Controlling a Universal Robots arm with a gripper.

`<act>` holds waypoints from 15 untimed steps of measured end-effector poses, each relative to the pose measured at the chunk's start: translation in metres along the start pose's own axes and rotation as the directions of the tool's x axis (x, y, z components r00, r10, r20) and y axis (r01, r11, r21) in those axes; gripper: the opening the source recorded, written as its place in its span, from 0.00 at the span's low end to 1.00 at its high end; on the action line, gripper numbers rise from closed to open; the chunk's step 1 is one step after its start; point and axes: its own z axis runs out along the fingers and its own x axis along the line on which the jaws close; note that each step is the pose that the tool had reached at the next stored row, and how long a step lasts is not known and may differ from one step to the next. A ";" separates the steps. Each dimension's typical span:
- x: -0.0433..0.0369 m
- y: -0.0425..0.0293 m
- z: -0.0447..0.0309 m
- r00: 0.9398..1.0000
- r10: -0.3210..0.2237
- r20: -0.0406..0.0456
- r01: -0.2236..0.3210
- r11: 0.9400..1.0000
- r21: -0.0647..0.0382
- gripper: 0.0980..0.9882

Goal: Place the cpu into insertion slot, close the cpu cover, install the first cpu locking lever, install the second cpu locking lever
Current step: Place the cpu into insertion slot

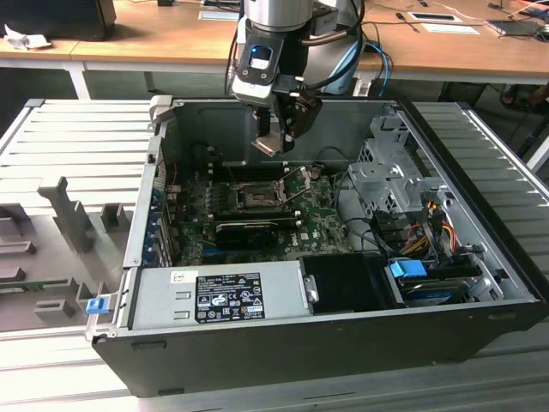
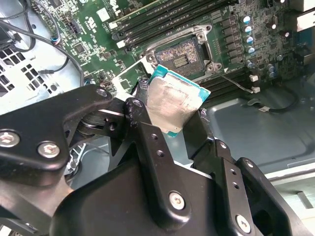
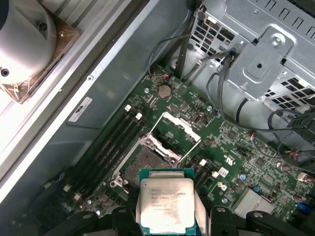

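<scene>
One claw [image 2: 170, 123] gripped the cpu [image 2: 174, 105] by its edges, w/ the chip held above the bare insertion slot [image 2: 179, 54], apart from it. The cpu cover [image 3: 182, 125] stood flipped up beside the slot.

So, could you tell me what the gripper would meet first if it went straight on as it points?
Likely the open socket, touched first by the chip the gripper holds, though depth is unclear.
</scene>
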 end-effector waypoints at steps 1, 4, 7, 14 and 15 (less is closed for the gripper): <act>0.0000 0.0000 0.0000 1.000 0.003 0.000 -0.003 1.000 0.000 0.48; 0.0000 0.0000 0.0001 1.000 0.009 0.001 -0.009 1.000 0.000 0.48; 0.0000 0.0000 0.0003 1.000 0.017 0.002 -0.017 1.000 0.000 0.48; 0.0000 -0.0001 0.0005 0.999 0.038 0.003 -0.038 0.999 -0.001 0.48; 0.0000 -0.0001 0.0005 0.999 0.041 0.004 -0.041 0.999 -0.001 0.48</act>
